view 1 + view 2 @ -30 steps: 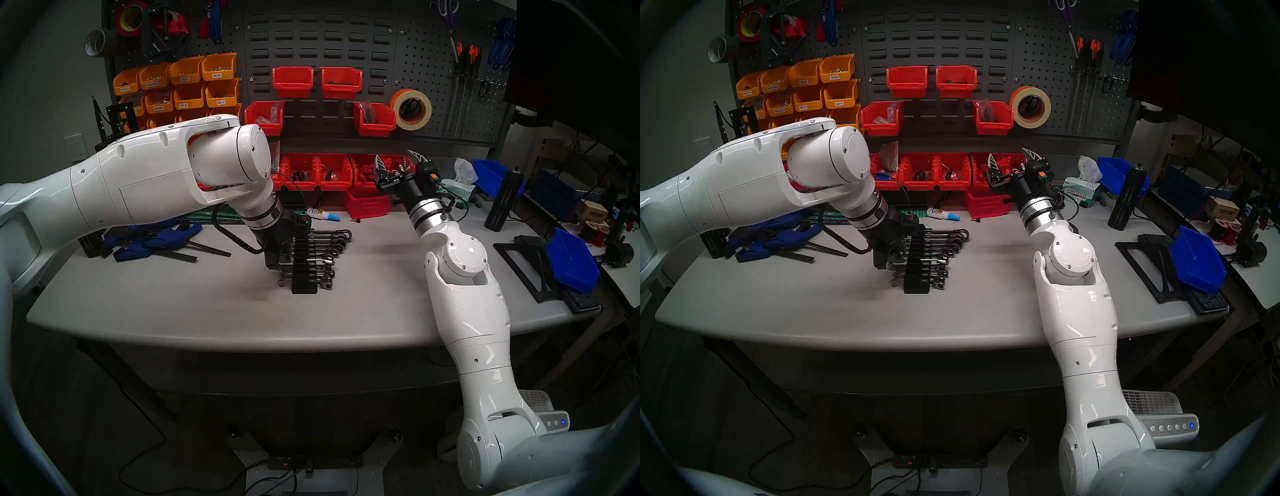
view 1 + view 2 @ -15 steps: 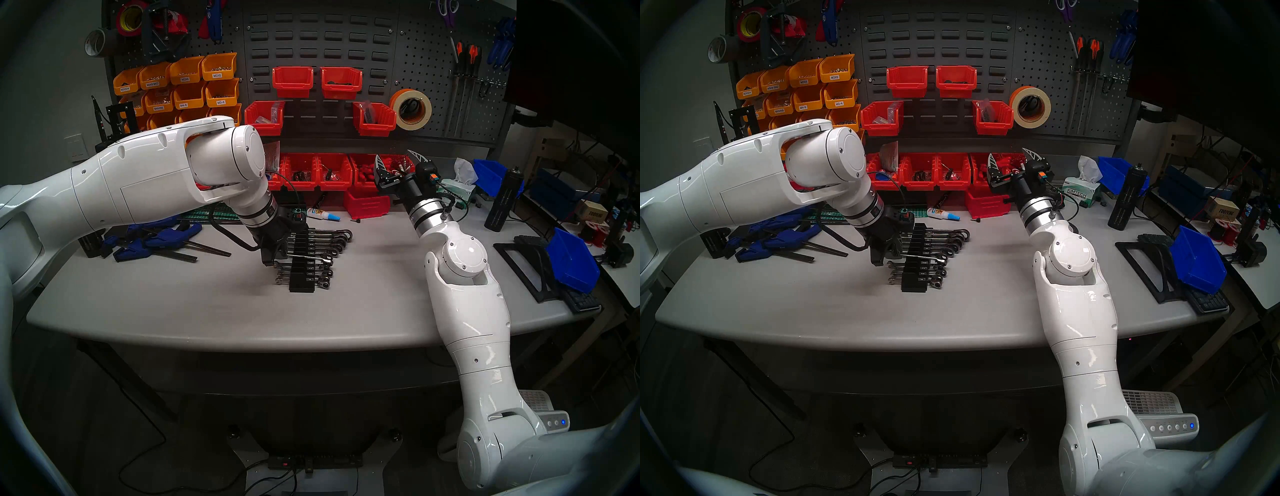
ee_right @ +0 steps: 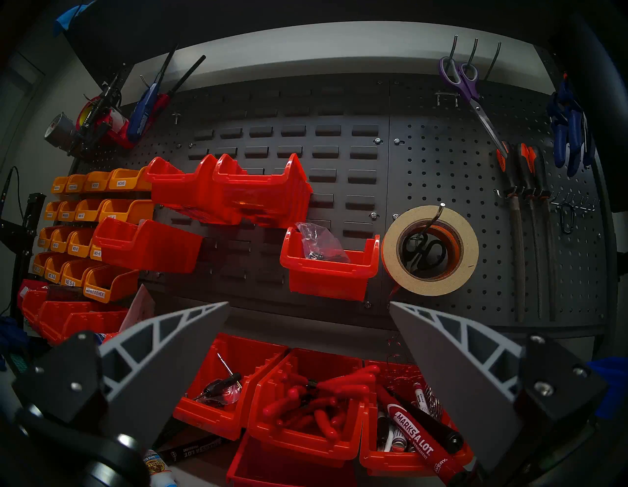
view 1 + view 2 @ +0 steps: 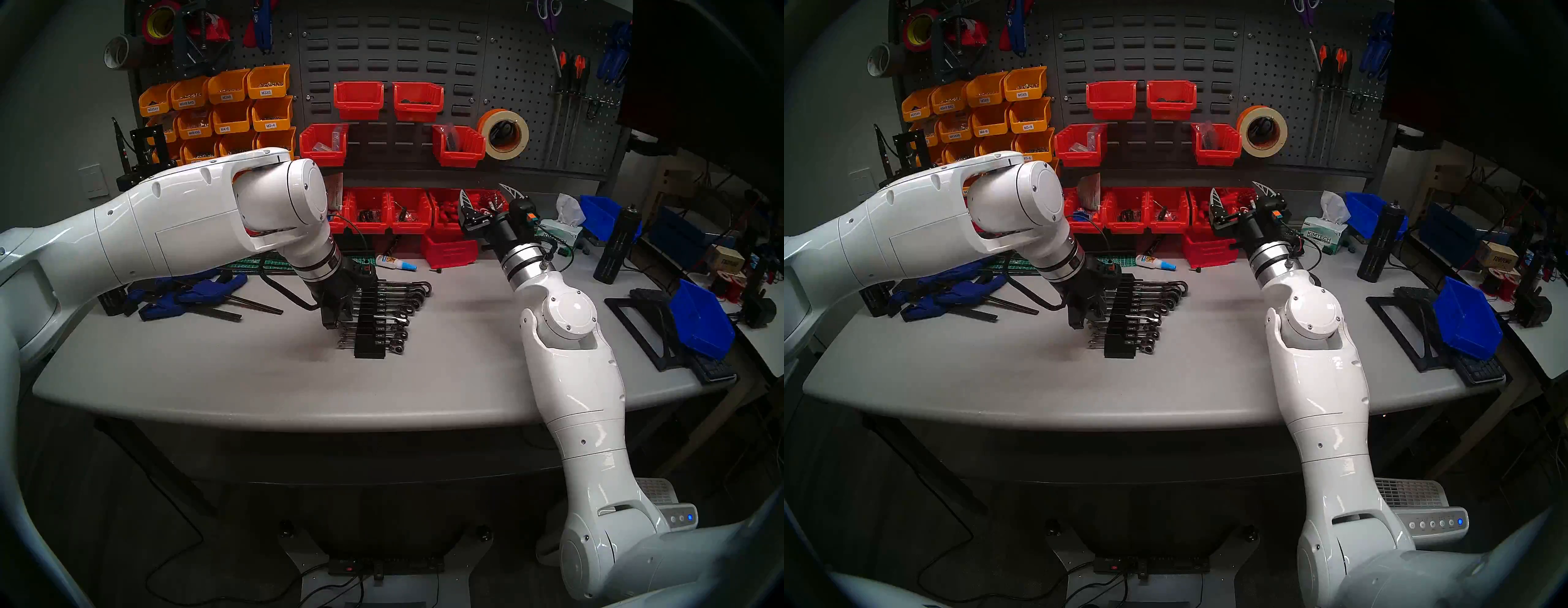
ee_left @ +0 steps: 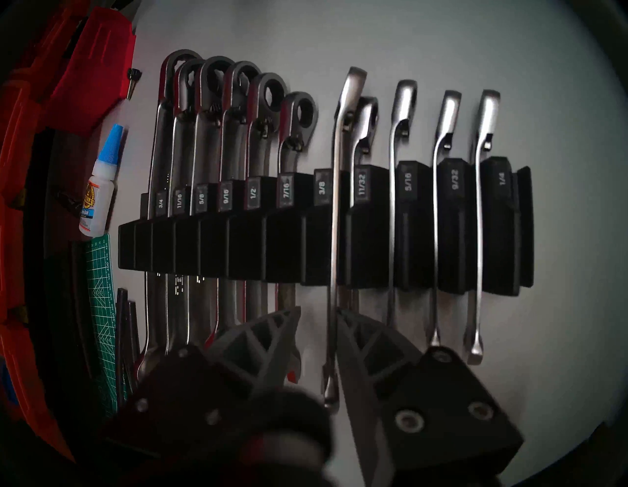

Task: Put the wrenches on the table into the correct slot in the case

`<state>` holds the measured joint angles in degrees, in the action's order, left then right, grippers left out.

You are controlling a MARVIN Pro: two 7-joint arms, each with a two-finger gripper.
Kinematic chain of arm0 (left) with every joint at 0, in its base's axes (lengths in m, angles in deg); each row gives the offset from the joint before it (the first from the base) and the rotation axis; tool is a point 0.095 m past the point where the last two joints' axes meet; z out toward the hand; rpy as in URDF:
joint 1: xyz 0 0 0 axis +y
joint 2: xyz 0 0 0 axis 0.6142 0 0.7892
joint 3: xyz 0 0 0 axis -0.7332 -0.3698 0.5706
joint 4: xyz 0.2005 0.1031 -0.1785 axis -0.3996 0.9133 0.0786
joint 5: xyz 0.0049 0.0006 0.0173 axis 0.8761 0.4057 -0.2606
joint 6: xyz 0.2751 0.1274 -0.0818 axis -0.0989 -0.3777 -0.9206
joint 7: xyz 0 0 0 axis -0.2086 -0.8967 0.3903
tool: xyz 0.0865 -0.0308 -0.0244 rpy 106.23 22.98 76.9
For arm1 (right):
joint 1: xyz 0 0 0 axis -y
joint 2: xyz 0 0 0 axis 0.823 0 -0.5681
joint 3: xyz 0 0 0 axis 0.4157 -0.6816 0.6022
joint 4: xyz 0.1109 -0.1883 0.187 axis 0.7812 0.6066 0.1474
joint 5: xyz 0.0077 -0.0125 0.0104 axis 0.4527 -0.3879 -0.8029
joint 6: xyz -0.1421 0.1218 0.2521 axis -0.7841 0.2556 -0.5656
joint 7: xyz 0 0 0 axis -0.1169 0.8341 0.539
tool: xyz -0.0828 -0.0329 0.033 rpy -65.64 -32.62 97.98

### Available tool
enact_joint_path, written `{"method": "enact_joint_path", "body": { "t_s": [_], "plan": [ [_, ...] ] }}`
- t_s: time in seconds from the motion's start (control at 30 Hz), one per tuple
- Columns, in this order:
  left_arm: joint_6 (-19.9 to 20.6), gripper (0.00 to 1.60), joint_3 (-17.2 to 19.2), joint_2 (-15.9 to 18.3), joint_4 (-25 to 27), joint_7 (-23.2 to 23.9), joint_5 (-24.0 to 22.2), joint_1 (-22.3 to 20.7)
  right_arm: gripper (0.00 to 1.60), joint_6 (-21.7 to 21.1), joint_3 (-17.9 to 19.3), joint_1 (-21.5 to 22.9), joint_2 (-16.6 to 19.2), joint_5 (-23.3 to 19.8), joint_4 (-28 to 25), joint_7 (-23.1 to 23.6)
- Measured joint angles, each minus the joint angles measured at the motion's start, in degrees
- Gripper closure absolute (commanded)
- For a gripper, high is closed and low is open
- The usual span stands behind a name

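Observation:
The black stepped case (image 5: 373, 251) stands mid-table (image 4: 369, 339) on the grey table (image 4: 254, 382), filled with several chrome wrenches. One wrench (image 5: 334, 221) lies across it between the 3/8 and 11/32 labels, close beside the 11/32 wrench; I cannot tell if it is seated. Its ring end shows in the head views (image 4: 399, 316) (image 4: 1151, 316). My left gripper (image 5: 318, 309) (image 4: 339, 325) is slightly open around that wrench's open-jaw end, with a gap on one side. My right gripper (image 3: 309, 306) (image 4: 485, 191) is open and empty, raised before the red bins. No loose wrench shows on the table.
Blue clamps (image 4: 186, 293) with dark bars lie left of the case. A glue bottle (image 4: 394, 263) and red bins (image 4: 407, 212) sit behind it. A black frame and blue bin (image 4: 700, 322) stand at the right edge.
Half a second ago my left gripper held the wrench's open-jaw end raised above the case. The wrench is now lowered onto the case and the fingers have loosened. The right arm has not moved.

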<state>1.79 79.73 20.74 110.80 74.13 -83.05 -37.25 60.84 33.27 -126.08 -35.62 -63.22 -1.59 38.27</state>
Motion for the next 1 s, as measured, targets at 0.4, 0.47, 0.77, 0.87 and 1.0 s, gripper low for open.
{"method": "enact_joint_path", "body": {
  "t_s": [0.4,0.47,0.77,0.87,1.0],
  "plan": [
    [0.1,0.95,-0.1,-1.0,-1.8,1.4,-0.3,0.2,0.00,0.0,0.0,0.0,0.0,0.0,0.0,0.0],
    [0.0,0.72,-0.1,-1.1,-2.0,1.4,-0.2,0.3,0.00,0.0,0.0,0.0,0.0,0.0,0.0,0.0],
    [-0.9,0.28,0.4,-1.5,-3.7,1.3,0.2,-0.2,0.00,0.0,0.0,0.0,0.0,0.0,0.0,0.0],
    [-1.0,0.35,0.4,-1.6,-3.9,1.7,0.2,-0.2,0.00,0.0,0.0,0.0,0.0,0.0,0.0,0.0],
    [-1.1,0.63,0.5,-1.6,-3.9,2.1,0.1,-0.2,0.00,0.0,0.0,0.0,0.0,0.0,0.0,0.0]
  ]
}}
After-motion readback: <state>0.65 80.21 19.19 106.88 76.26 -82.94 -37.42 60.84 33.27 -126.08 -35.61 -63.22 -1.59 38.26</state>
